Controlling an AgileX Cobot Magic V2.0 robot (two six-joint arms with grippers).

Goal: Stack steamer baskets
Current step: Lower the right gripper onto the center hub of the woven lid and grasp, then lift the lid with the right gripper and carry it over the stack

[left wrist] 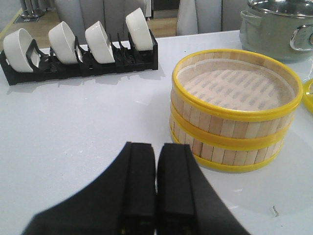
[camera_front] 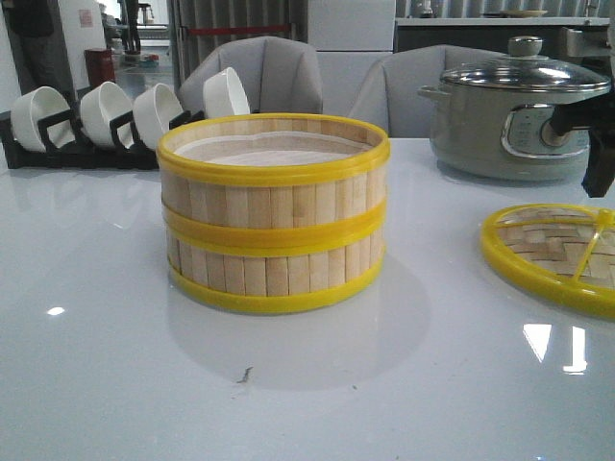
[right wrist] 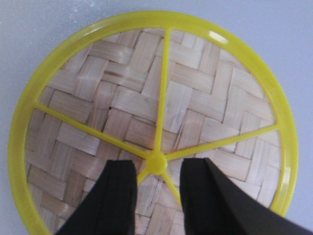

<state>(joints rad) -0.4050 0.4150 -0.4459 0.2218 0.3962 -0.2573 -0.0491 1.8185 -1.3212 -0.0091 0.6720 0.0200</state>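
Observation:
Two steamer baskets stand stacked in the middle of the white table, the upper one (camera_front: pixel 274 206) squarely on the lower one (camera_front: pixel 274 276), with a white liner showing inside the top. In the left wrist view the stack (left wrist: pixel 230 127) lies just beyond and beside my left gripper (left wrist: pixel 156 149), which is shut with nothing between its fingers and does not touch it. My right gripper (right wrist: pixel 156 166) hangs open over the flat woven lid (right wrist: pixel 122 98), its fingers on either side of the lid's yellow hub.
The woven lid (camera_front: pixel 543 245) lies flat at the right edge of the table. A grey electric pot (camera_front: pixel 514 115) with a glass lid stands behind it, with my right arm (camera_front: pixel 601 154) in front. A black rack of white bowls (camera_front: pixel 96 120) lines the back left. Grey chairs stand beyond the table.

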